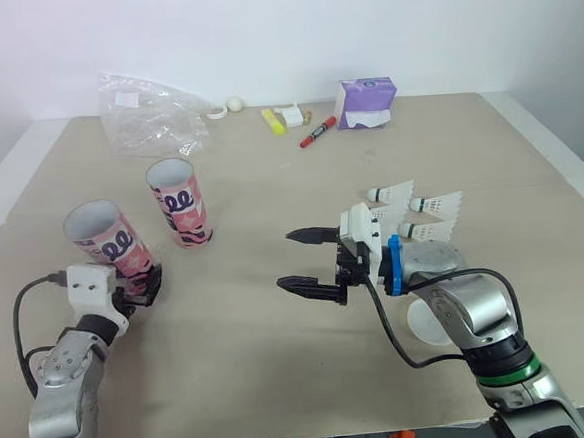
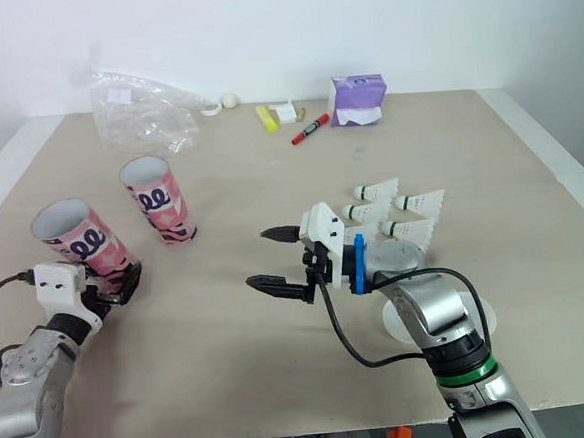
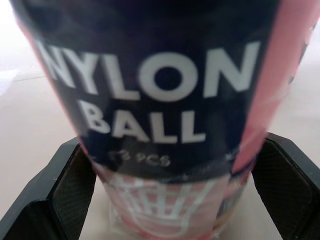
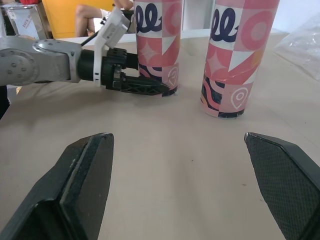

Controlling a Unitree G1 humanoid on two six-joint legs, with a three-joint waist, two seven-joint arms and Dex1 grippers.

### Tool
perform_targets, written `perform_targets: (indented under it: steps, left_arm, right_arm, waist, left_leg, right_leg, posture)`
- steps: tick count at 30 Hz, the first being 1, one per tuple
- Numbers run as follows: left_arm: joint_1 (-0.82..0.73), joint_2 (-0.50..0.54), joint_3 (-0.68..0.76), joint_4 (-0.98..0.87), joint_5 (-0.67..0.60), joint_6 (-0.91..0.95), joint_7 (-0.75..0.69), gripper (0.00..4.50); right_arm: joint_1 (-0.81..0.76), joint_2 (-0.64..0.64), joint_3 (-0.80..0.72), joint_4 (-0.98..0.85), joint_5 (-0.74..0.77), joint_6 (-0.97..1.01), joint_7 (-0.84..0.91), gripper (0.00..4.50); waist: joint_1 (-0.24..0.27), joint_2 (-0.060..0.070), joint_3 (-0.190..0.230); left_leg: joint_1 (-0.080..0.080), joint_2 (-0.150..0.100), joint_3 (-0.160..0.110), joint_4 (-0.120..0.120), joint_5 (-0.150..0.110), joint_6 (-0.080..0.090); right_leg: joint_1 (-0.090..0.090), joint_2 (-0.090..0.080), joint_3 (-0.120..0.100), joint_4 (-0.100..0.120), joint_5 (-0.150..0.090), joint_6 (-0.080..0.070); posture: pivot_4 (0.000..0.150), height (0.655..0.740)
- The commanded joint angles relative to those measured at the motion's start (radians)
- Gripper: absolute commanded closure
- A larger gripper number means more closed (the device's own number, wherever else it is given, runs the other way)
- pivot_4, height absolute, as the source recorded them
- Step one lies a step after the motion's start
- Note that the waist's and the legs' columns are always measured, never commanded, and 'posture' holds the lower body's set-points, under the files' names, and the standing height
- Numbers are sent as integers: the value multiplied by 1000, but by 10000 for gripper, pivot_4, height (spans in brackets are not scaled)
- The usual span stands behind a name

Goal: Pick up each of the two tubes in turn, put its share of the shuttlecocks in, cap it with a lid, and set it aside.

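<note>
Left gripper (image 1: 141, 287) closed low on the near tube (image 1: 108, 237), near left; right gripper (image 1: 287, 259) wide, empty, mid-table.
I judge the tube light, thin-walled and open-topped, so easy to crush or tip. I'd squeeze gently and grip nearer mid-height than the base. Far tube (image 1: 179, 202) stands just beyond it. Shuttlecocks (image 1: 412, 211) lie right of the right gripper; the skirts look soft, so I'd pinch the heads.

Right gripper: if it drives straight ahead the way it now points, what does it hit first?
Probably the tilted pink patterned tube gripped by the left gripper, near its base. The upright pink tube stands just beside that line. Depth is unclear.
</note>
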Motion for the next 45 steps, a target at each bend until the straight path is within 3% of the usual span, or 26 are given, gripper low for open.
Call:
perform_targets:
  steps: [1,7,10,12,13,32,39,45]
  left_arm:
    - [-38,20,-8,44,8,-48,-33,0]
    - [-106,32,-18,134,13,-116,-69,0]
    - [-106,30,-24,150,7,-128,-89,7841]
    - [-104,27,-23,155,12,-137,-84,15591]
    - [-103,24,-22,154,12,-139,-79,16281]
    - [-40,76,-14,136,15,-172,-103,16281]
    - [49,174,-70,-20,8,-196,-269,16281]
    - [16,255,-188,-114,13,-178,-426,16281]
  right_arm:
    - [-6,-4,-16,-48,4,-2,-7,155]
    - [-3,-13,-20,-60,8,6,-14,155]
    - [-1,-17,-22,-66,8,12,-18,0]
    - [0,-19,-24,-69,8,13,-20,0]
    - [0,-20,-24,-70,7,14,-21,0]
    - [24,-30,-33,-105,26,21,-19,0]
    - [74,-60,-73,-183,63,41,-24,0]
    - [148,-106,-114,-288,112,65,-21,0]
  waist:
    - [0,0,0]
    - [0,0,0]
    - [0,0,0]
    - [0,0,0]
    - [0,0,0]
    - [-1,0,0]
    - [0,0,0]
    - [3,0,0]
  left_leg:
    - [0,0,0,0,0,0]
    - [0,0,0,0,0,0]
    - [0,0,0,0,0,0]
    - [0,0,1,0,0,0]
    - [0,0,1,0,0,0]
    - [0,1,1,0,0,0]
    - [0,1,2,0,-1,-1]
    - [-1,0,1,0,0,-1]
  right_leg:
    - [0,0,0,0,0,0]
    - [0,0,0,0,0,0]
    - [0,0,0,0,0,0]
    - [0,-1,0,0,0,0]
    - [0,-1,0,0,0,0]
    - [0,-1,-1,0,1,0]
    - [-1,-3,-2,0,0,-1]
    - [-1,-5,-5,0,-2,-5]
  posture:
    - [1500,7400]
    - [1500,7400]
    - [1500,7400]
    - [1500,7400]
    - [1500,7400]
    - [1500,7400]
    - [1500,7400]
    - [1500,7400]
